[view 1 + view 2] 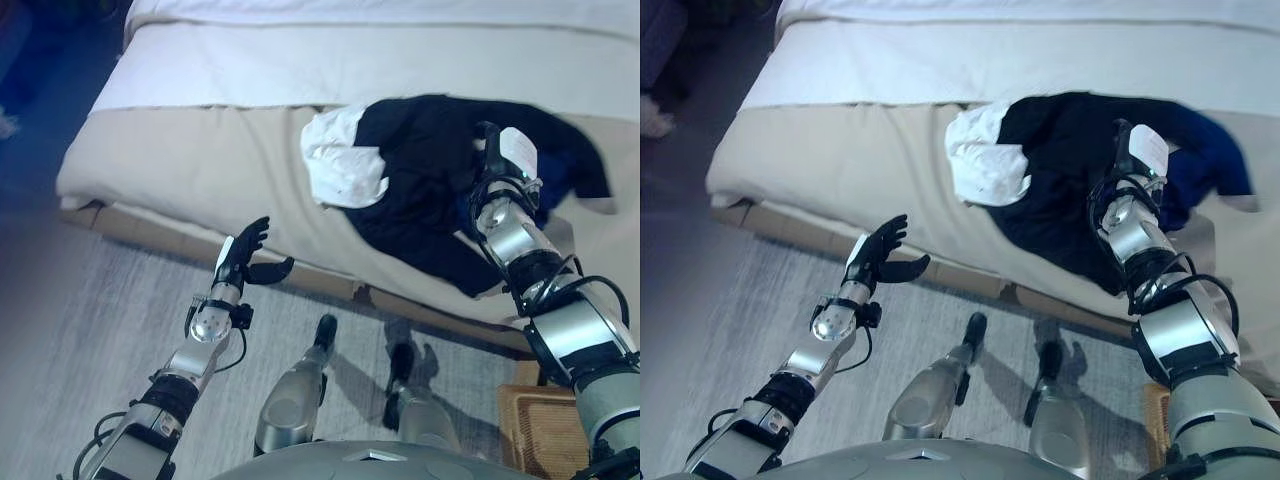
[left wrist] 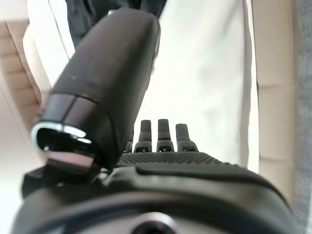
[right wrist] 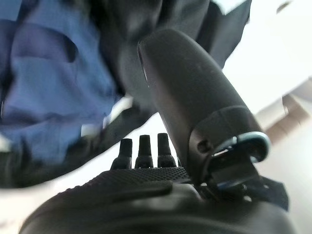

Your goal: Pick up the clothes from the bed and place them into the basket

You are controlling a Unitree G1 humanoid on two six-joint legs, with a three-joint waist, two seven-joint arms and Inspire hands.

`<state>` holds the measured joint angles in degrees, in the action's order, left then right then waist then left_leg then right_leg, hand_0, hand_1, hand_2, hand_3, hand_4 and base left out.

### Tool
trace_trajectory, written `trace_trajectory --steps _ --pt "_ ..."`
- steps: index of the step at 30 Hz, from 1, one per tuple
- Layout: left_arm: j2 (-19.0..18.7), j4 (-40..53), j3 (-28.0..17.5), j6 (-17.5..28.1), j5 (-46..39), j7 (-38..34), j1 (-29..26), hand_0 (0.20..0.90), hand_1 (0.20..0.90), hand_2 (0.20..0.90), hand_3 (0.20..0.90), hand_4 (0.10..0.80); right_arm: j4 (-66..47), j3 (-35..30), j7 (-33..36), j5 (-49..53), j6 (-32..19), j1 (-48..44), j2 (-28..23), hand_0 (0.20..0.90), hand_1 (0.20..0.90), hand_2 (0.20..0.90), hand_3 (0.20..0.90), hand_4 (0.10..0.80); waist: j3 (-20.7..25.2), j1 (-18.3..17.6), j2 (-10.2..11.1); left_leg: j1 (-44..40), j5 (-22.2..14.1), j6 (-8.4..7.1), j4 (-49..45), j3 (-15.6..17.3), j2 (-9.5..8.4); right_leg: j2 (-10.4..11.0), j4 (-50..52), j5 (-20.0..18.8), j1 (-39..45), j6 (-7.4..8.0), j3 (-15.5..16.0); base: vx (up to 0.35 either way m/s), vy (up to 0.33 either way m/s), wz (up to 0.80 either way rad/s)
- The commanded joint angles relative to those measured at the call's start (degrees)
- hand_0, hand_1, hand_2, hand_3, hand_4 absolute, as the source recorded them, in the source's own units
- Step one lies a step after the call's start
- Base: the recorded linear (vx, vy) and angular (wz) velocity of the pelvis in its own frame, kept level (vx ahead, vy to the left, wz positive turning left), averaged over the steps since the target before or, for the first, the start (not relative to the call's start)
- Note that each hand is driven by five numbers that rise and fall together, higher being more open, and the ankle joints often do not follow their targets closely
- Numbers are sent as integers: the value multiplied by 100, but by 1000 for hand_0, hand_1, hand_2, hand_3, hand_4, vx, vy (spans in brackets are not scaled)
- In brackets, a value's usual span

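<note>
A pile of clothes lies on the bed's near right part: a white garment [image 1: 340, 160], a black garment [image 1: 425, 185] and a blue one [image 1: 565, 160]. My right hand [image 1: 497, 160] is over the black cloth. In its wrist view the right hand [image 3: 185, 102] shows straight fingers and a spread thumb, open, with blue cloth [image 3: 44, 83] and black cloth just past them. My left hand [image 1: 245, 255] hangs open over the floor in front of the bed's edge, holding nothing. A corner of the brown wicker basket [image 1: 545, 430] shows on the floor at lower right.
The bed [image 1: 200, 150] has a beige cover and a white sheet [image 1: 350, 60] further back. Its low padded frame [image 1: 300, 275] runs along the near edge. Grey carpet [image 1: 80, 320] covers the floor on the left.
</note>
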<state>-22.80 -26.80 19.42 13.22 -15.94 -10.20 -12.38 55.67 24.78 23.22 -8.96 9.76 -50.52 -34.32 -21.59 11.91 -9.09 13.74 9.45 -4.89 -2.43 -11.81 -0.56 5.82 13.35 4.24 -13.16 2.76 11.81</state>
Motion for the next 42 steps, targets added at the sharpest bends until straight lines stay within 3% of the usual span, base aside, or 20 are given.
trace_trajectory --steps 1,5,10,14,15,24,25,26,27,36,37,42 --pt "-392 865 -108 579 -235 -220 -216 900 900 900 900 800 -76 310 239 95 -54 -793 -150 900 900 900 900 800 -227 95 405 471 -1046 444 -1303 317 -505 358 476 -52 -262 -196 181 -31 -7 28" --pt "-464 1234 -30 641 -217 -311 -384 900 900 900 900 800 305 374 173 161 53 -1209 -171 900 900 900 900 800 -499 227 344 946 -1140 548 -1739 337 -656 432 919 48 -703 -179 260 -67 -7 26" --pt "-564 1743 16 569 -171 -498 -538 900 900 900 900 800 503 473 162 235 339 -1594 -178 900 900 900 900 800 -814 323 250 1535 -1242 646 -2273 501 -714 599 1644 197 -1309 -167 331 -59 21 10" --pt "-610 1955 67 627 -240 -592 -540 900 900 900 900 800 734 626 166 263 590 -1794 -218 900 900 900 900 800 -820 367 198 2091 -1362 716 -2699 630 -750 658 2111 305 -1851 -181 322 -1 15 4" --pt "-616 1990 84 657 -262 -626 -507 900 900 900 900 800 785 665 190 291 595 -1809 -214 900 900 900 900 800 -820 372 193 2156 -1571 726 -2881 670 -746 653 2305 485 -1929 -140 254 54 -1 6" --pt "-712 2306 107 665 -371 -692 -318 900 900 900 900 800 947 803 54 497 662 -2067 -421 900 900 900 900 800 -820 404 88 2943 -1881 808 -3762 792 -739 640 3216 760 -2768 -230 130 -4 15 -4" --pt "-719 2317 106 672 -381 -692 -305 900 900 900 900 800 948 801 24 534 643 -2075 -439 719 719 719 689 589 -820 404 90 2964 -1895 807 -3795 793 -737 633 3230 766 -2784 -236 130 0 0 0" --pt "-724 2335 108 688 -382 -690 -283 900 900 900 900 800 957 780 9 555 573 -2081 -451 359 359 359 269 169 -820 406 96 3008 -1921 810 -3868 790 -735 629 3272 769 -2823 -245 130 0 0 0" --pt "-730 2340 120 701 -391 -700 -281 900 900 900 900 800 951 782 0 521 525 -2087 -452 300 300 300 200 100 -820 406 102 3014 -1928 807 -3885 794 -723 624 3272 765 -2825 -245 131 0 0 0" --pt "-747 2312 131 724 -427 -728 -253 900 900 900 900 800 884 786 91 522 427 -2005 -494 300 300 300 200 100 -820 325 145 2605 -1908 708 -3676 813 -666 547 2947 677 -2353 -254 182 -18 13 -7" --pt "-751 2277 122 735 -440 -729 -289 900 900 900 900 800 907 776 107 536 395 -2052 -505 300 300 300 200 100 -820 307 156 2590 -1710 693 -3531 808 -659 545 2770 491 -2318 -304 231 -61 35 -6" --pt "-765 2138 101 698 -568 -707 -198 900 900 900 900 800 797 718 151 471 287 -2001 -567 300 300 300 200 100 -820 187 268 1785 -1610 593 -3000 787 -589 454 2006 303 -1485 -258 134 2 34 -17"
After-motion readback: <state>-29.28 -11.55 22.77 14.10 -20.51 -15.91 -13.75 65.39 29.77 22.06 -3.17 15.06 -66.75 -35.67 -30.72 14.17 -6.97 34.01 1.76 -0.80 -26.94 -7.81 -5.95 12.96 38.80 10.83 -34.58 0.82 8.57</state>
